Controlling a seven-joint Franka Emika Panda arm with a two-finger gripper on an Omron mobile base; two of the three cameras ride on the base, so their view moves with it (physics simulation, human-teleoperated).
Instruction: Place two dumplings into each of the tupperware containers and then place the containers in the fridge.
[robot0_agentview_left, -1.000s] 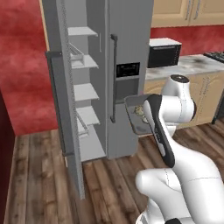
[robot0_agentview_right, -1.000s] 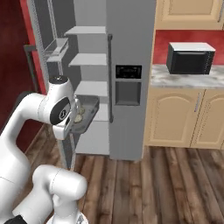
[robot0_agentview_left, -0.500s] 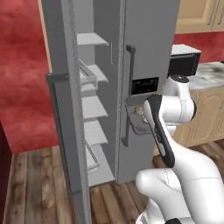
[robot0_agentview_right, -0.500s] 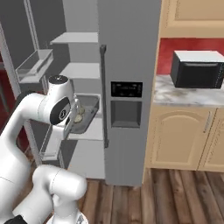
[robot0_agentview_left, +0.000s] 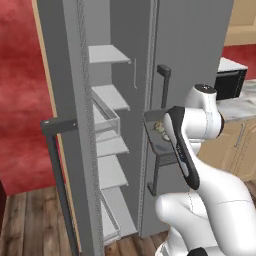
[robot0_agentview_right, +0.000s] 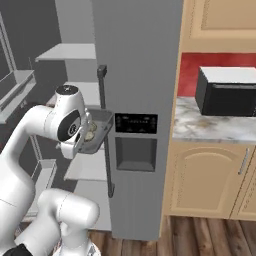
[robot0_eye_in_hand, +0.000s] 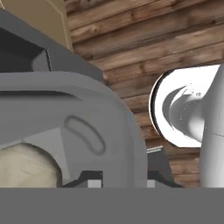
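The arm carries the dark grey tupperware container (robot0_agentview_right: 96, 131) up at chest height, right in front of the fridge (robot0_agentview_right: 135, 100), w/ its open left compartment and pale shelves (robot0_agentview_left: 111, 96) just beyond. Two dumplings (robot0_agentview_right: 90, 135) sit inside the box; in the hand view one dumpling (robot0_eye_in_hand: 26, 164) shows close to the wall. The gripper (robot0_eye_in_hand: 120, 178) sits at the container's rim, fingertips (robot0_eye_in_hand: 87, 179) either side of the wall, so it looks pinched on the rim, though the hand view is too tight to be 100% sure.

Handling-wise: the box is prob stiff plastic, light, smooth walls, so a rim pinch can let it droop or slip. Dumplings are loose and could roll if it tilts, so keep it level. The flared rim looks like the best spot to hold.

In the way: the open fridge door (robot0_agentview_left: 65, 125) w/ its clear bins on the left, the closed door's vertical handle (robot0_agentview_right: 104, 125) right next to the box, and shelf edges. The microwave (robot0_agentview_right: 227, 91) and counter (robot0_agentview_right: 210, 127) are well off to the right, no issue.
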